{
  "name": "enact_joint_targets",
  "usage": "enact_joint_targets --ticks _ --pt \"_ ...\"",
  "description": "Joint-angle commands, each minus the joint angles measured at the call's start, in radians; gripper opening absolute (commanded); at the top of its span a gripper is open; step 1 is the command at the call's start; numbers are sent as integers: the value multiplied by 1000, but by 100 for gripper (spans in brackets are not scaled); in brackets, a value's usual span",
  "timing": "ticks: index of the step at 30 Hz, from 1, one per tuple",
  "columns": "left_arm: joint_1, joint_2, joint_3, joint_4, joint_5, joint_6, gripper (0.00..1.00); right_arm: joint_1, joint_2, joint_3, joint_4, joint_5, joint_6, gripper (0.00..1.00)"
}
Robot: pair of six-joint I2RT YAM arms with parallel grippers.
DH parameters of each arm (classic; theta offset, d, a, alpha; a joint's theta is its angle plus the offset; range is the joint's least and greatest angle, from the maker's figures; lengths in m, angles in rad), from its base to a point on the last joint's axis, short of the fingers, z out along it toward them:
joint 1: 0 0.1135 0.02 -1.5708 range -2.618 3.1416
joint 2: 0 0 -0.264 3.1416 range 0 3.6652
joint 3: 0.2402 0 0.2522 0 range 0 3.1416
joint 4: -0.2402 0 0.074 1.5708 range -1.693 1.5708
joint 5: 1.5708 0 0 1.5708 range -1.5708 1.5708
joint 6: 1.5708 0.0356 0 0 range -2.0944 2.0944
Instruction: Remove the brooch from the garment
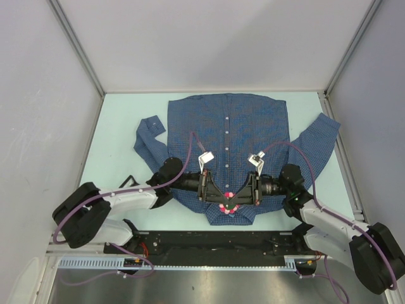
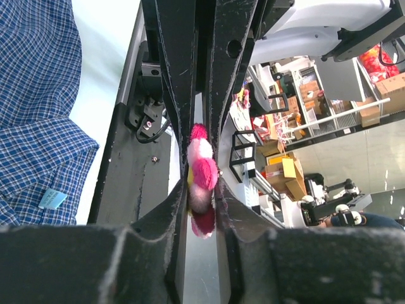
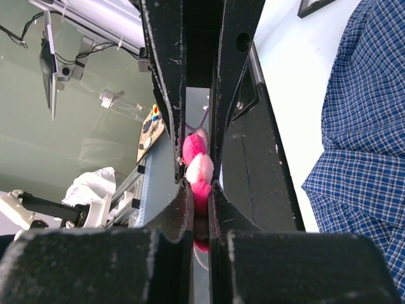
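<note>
The brooch [image 1: 228, 201], pink-red, is clamped from both sides by the left gripper [image 2: 201, 193] and right gripper [image 3: 200, 185], above the near edge of the garment [image 1: 240, 126] on the counter [image 1: 120, 120]. The garment's pale blue tag [image 2: 52, 198] is unreadable.

Right hand [image 3: 200, 189] pinching pink brooch [image 3: 197, 166], checked shirt [image 3: 364, 145] at right

Quick tally from where I stood, approx.: there was 1 garment [image 1: 253, 126], 1 table [image 1: 120, 120] under it, 1 brooch [image 1: 229, 204], 2 grippers, i.e. left gripper [image 2: 202, 190] & right gripper [image 3: 199, 187], plus 1 pale blue tag [image 2: 50, 198].
</note>
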Motion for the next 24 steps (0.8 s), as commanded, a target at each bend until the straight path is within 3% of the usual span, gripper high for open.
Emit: enact_joint_targets --ticks 1,15,24 --pt "-38 10 95 109 -48 -4 26 36 6 74 5 191 -41 0" --pt "-48 21 114 89 -63 1 47 71 -9 90 -52 273 -54 0" --pt "-7 -144 8 -2 -116 51 58 34 -37 75 -26 242 4 0"
